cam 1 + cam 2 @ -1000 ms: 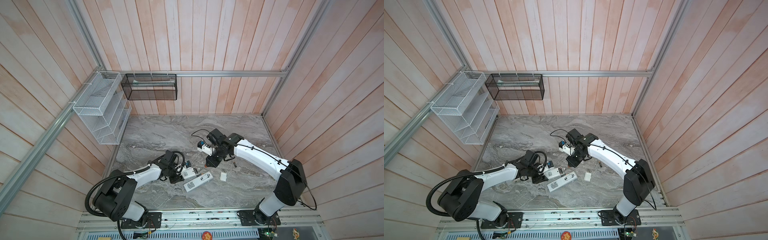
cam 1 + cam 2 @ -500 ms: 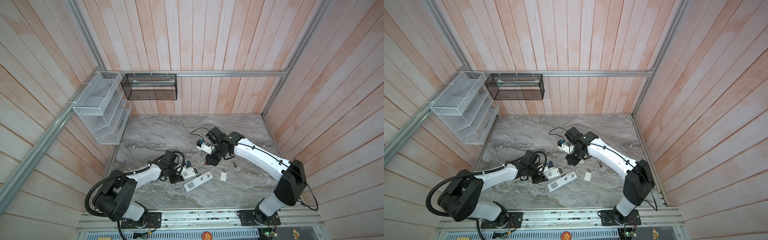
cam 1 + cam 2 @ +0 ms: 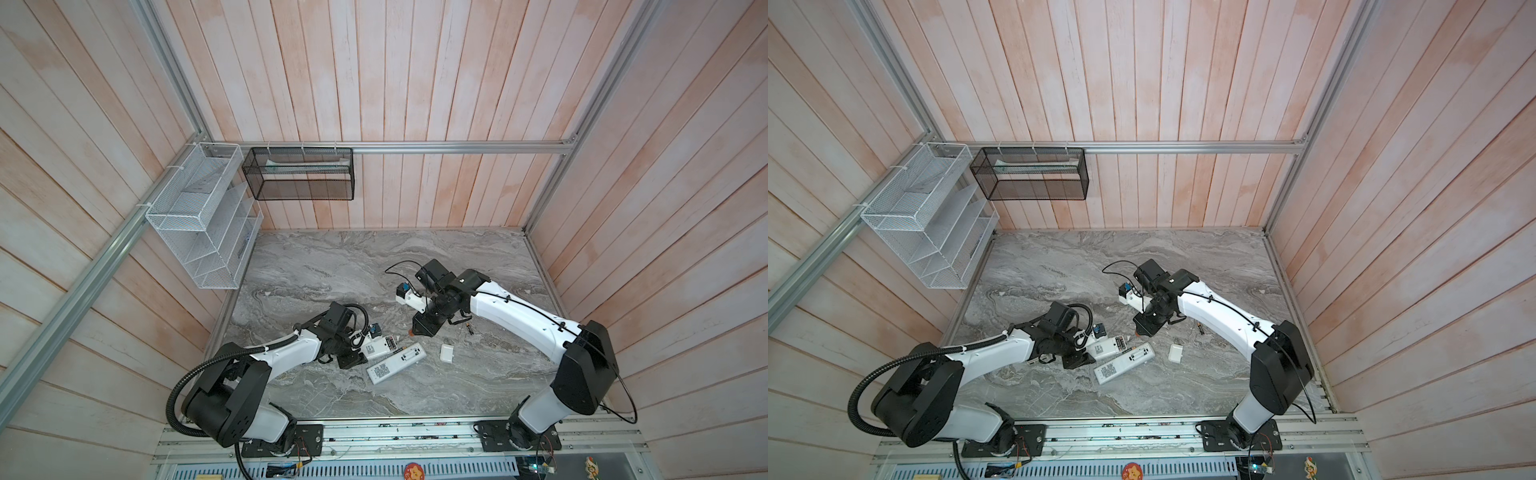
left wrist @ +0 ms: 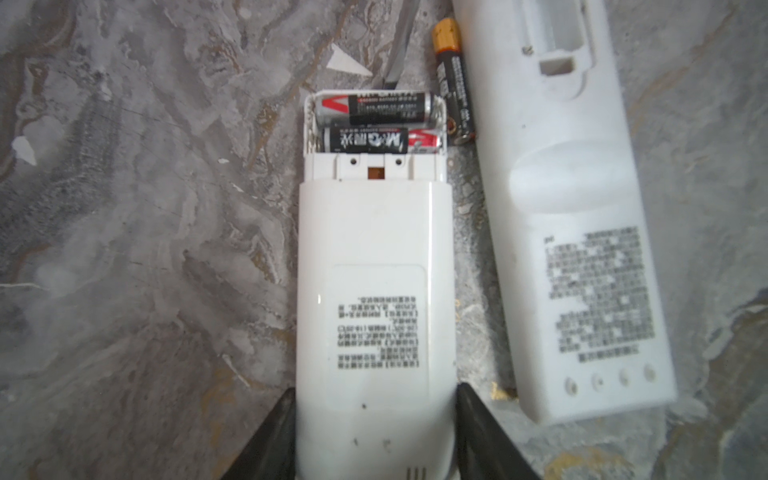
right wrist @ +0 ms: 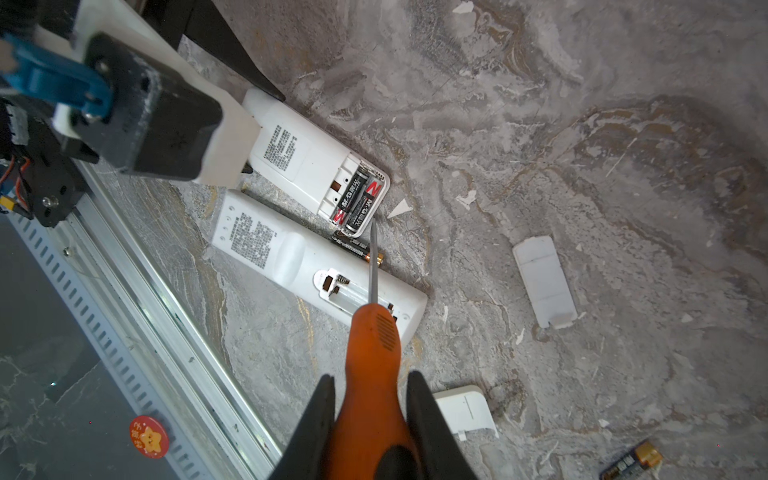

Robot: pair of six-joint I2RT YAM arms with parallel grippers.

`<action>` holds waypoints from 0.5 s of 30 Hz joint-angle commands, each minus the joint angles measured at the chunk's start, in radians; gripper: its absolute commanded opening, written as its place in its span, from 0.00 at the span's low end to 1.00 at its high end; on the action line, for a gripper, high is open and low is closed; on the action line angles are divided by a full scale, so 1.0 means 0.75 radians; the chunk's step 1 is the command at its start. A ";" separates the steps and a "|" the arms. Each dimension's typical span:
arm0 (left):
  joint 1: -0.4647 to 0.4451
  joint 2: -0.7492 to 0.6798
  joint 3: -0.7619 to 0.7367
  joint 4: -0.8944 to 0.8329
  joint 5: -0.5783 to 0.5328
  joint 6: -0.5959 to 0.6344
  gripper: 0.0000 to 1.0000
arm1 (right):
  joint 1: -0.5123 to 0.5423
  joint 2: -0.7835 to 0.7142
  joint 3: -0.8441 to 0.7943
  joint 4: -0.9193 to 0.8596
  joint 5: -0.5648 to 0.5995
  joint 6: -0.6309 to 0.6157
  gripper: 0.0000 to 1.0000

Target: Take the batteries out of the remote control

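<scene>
The left pincer [image 4: 376, 415] is clamping the short remote [image 4: 374, 270] on the near-left worktop [image 3: 374, 257] — its two batteries [image 4: 374, 124] are lying crosswise to its long axis. The right pincer [image 5: 370, 415] is gripping the screwdriver [image 5: 374, 345], tip just beside them — bare marble is stretching away far and right.

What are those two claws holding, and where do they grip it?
The left gripper clamps the shorter white remote by its sides, at the end opposite its two loaded batteries. The right gripper pinches the orange screwdriver by its handle.
</scene>
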 commanded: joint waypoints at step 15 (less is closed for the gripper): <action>-0.011 -0.012 -0.024 -0.003 0.027 0.027 0.47 | -0.027 -0.026 0.027 -0.022 -0.003 0.069 0.11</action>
